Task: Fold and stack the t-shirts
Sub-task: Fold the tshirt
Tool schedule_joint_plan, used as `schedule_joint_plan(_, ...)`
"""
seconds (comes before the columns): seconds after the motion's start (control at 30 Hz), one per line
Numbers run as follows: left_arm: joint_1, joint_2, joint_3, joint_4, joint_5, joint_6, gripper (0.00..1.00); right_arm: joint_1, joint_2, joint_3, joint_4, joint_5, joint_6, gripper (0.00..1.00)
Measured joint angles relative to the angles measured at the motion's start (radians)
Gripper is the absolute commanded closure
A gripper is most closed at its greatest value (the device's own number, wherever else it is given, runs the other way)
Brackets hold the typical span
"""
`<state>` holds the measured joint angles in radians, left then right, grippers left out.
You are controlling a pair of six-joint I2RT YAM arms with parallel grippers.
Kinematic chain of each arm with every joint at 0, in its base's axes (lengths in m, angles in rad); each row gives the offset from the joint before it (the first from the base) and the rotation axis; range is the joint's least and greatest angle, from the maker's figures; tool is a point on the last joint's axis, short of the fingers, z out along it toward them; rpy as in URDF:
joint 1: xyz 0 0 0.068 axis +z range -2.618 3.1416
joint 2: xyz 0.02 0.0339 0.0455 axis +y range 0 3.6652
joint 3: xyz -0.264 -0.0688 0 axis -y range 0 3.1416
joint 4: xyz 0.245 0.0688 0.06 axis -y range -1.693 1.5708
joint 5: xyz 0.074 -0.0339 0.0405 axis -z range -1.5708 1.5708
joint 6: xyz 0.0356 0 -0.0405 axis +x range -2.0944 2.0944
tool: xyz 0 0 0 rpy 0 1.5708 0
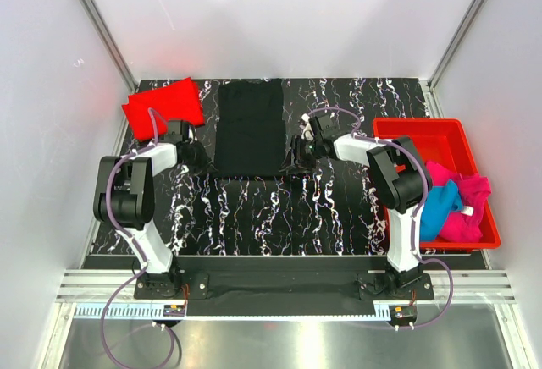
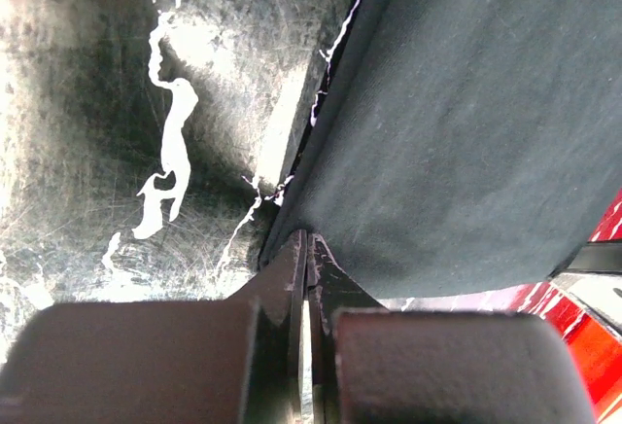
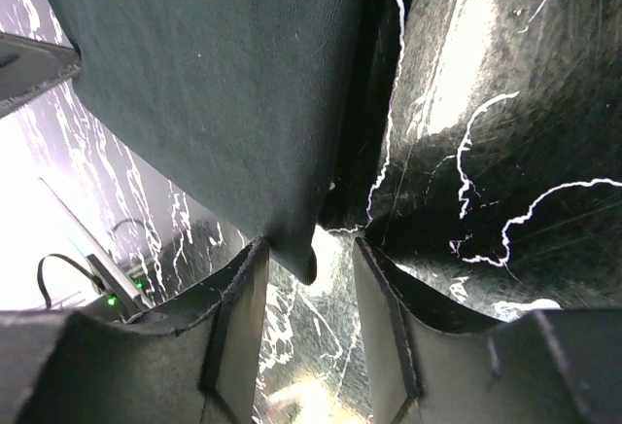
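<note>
- Left gripper (image 2: pixel 306 241) pinched together on black t-shirt (image 1: pixel 248 128), at its near corner
- Right gripper (image 3: pixel 309 247) jaws apart, astride the other corner
- Blue t-shirt (image 1: pixel 440 206) in bin (image 1: pixel 415 122), partly hidden behind right arm

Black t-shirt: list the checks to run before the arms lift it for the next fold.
1. left gripper shut on the black t-shirt at its near-left corner: ok.
2. right gripper closed on the near-right corner: not ok; jaws open, corner between them.
3. Shirt lying flat on the table: ok.
4. red t-shirt folded, apart from the black one: ok.
5. blue t-shirt and magenta t-shirt inside the red bin: ok.
6. Layers pinched on the left: cannot tell.
</note>
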<state>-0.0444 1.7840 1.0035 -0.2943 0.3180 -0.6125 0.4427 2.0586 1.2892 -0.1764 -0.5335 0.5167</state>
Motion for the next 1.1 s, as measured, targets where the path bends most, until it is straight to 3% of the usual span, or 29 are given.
schedule_joint_plan(0.07, 0.000, -0.007, -0.011, 0.011, 0.000, -0.011, 0.95, 0.000, 0.000, -0.006, 0.013, 0.000, 0.014, 0.54)
schedule_joint_plan(0.1, 0.001, -0.010, -0.014, 0.012, -0.001, -0.016, 0.87, 0.000, 0.000, -0.009, 0.019, 0.000, 0.023, 0.54)
schedule_joint_plan(0.13, 0.001, -0.011, -0.015, 0.011, -0.002, -0.018, 0.71, 0.000, 0.000, -0.011, 0.024, 0.001, 0.029, 0.55)
schedule_joint_plan(0.33, 0.002, -0.059, -0.015, -0.047, -0.029, -0.039, 0.56, 0.000, 0.000, -0.032, 0.063, 0.008, 0.093, 0.55)
schedule_joint_plan(0.67, 0.012, -0.124, -0.027, -0.096, -0.069, -0.017, 0.46, 0.001, 0.000, -0.060, 0.119, -0.003, 0.163, 0.56)
schedule_joint_plan(0.87, 0.013, -0.128, -0.116, -0.039, -0.018, -0.049, 0.46, 0.003, -0.009, -0.084, 0.143, -0.001, 0.193, 0.57)
schedule_joint_plan(1.1, 0.013, -0.128, -0.125, -0.010, -0.019, -0.067, 0.51, 0.007, -0.009, -0.096, 0.143, 0.018, 0.207, 0.75)
